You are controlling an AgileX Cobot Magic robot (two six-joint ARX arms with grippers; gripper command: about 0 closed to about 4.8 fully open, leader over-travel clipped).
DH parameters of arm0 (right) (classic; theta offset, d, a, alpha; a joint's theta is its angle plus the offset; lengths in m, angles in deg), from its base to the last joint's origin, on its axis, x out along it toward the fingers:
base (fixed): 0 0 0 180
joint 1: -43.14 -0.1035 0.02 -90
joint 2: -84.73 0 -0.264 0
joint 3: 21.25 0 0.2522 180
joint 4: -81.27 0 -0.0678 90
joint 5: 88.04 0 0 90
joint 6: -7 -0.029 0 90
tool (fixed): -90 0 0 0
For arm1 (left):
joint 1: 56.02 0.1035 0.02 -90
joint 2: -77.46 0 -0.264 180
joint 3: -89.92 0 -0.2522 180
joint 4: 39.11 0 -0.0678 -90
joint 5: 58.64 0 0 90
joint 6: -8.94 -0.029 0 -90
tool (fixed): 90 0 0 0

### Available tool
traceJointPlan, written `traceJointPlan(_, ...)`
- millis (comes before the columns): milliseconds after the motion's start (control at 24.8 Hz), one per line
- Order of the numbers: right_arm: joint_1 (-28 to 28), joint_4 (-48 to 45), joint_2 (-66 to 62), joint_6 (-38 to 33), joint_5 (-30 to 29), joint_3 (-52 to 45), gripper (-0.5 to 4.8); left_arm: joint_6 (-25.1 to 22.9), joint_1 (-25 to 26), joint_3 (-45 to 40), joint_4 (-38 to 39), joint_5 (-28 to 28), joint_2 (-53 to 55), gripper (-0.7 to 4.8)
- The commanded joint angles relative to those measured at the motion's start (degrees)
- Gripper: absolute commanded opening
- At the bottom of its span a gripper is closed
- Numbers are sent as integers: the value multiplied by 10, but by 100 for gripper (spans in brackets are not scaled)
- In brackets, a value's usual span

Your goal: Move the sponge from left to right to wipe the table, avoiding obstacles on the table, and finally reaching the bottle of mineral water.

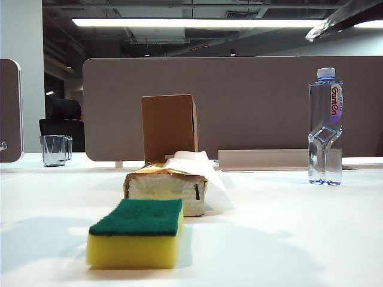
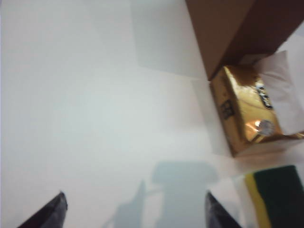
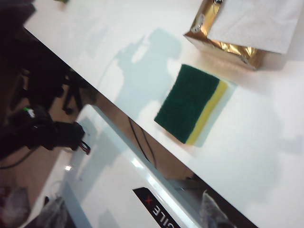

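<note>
White counter [image 1: 287,239] fills your scene, with a grey partition [image 1: 251,101] and a bright ceiling light behind it. Your left pincer [image 2: 135,209] hangs above bare counter with its two dark fingertips [image 2: 52,211] spread wide and nothing between them; only its shadow lies under it. Just off to one side of that pincer you can see a corner of the sponge [image 2: 278,194], green layer up, and beyond it the gold tissue pack [image 2: 247,109] with the brown box [image 2: 232,28] behind. Your right pincer [image 3: 128,213] is also spread wide and empty; its blurred tips [image 3: 211,211] sit over the counter's near edge, above the robot's white base, well apart from the sponge. From that wrist you see the sponge lying flat and untouched on the counter, close to the tissue pack, whose white sheet [image 3: 256,21] sticks out. In the exterior view only a bit of one arm shows, at the top right: the sponge sits nearest the camera, left of centre, the tissue pack just behind it, the box upright behind that. Your bottle [image 1: 325,128] stands upright far right, well apart from everything. A glass mug [image 1: 55,149] stands far left at the back.
</note>
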Motion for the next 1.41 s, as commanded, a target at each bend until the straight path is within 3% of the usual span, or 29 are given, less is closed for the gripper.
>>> traceJointPlan(40, -19, -7, -7, -9, 27, 0, 364, 15, 0, 2, 25, -62, -28, 372)
traceJointPlan(323, -51, -75, -20, -70, 16, -50, 364, 10, -1, 2, 121, -94, -92, 372)
traceJointPlan(484, -108, -153, -33, -118, 42, -93, 364, 11, -1, 2, 129, -116, -102, 372)
traceJointPlan(726, -156, -221, -120, -132, 74, -99, 366, 12, -16, 10, 145, -147, -107, 372)
traceJointPlan(968, -176, -286, -223, -158, 77, -99, 366, 12, -16, 16, 148, -154, -124, 372)
traceJointPlan(1411, -193, -352, -281, -179, 134, -99, 365, 13, -29, 28, 161, -179, -130, 372)
